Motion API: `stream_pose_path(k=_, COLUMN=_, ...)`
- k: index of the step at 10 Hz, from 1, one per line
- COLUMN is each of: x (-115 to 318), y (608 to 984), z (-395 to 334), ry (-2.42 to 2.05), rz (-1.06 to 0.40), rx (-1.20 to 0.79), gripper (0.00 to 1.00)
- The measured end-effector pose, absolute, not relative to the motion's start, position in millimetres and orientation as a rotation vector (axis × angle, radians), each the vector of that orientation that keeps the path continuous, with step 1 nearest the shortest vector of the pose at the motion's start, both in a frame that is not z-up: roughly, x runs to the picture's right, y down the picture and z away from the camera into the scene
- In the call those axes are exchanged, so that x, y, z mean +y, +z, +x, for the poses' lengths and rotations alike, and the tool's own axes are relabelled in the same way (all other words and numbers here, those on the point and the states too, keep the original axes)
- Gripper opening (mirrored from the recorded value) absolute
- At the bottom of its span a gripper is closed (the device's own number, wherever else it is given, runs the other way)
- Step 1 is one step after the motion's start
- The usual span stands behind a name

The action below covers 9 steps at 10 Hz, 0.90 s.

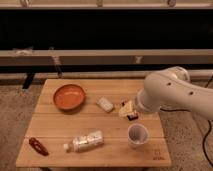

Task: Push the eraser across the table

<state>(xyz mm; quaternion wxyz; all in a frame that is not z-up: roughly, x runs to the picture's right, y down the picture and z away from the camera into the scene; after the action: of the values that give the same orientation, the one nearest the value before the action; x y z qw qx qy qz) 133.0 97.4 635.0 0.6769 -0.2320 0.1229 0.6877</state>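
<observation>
One gripper [127, 109] beside the eraser [133, 116], its grip we cannot tell; pushing step, we judge. Next: up and back, away from the eraser.

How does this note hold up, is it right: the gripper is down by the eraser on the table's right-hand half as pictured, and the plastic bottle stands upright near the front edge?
Two details are wrong. The camera view shows the plastic bottle lying on its side near the front edge, not upright. And the gripper is raised, not down, by the eraser on the right-hand half of the table.
</observation>
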Motion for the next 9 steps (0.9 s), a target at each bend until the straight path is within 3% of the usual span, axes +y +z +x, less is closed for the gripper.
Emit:
stream_pose_path(k=2, x=69, y=654, z=143, ry=1.518, rz=-0.473, rx=0.304, gripper=0.79)
stream_pose_path(k=3, x=60, y=667, z=147, ry=1.505, rz=-0.456, rx=0.326, gripper=0.73)
stream_pose_path(k=9, x=81, y=727, z=181, ry=1.515, rz=-0.444, rx=0.522, gripper=0.14)
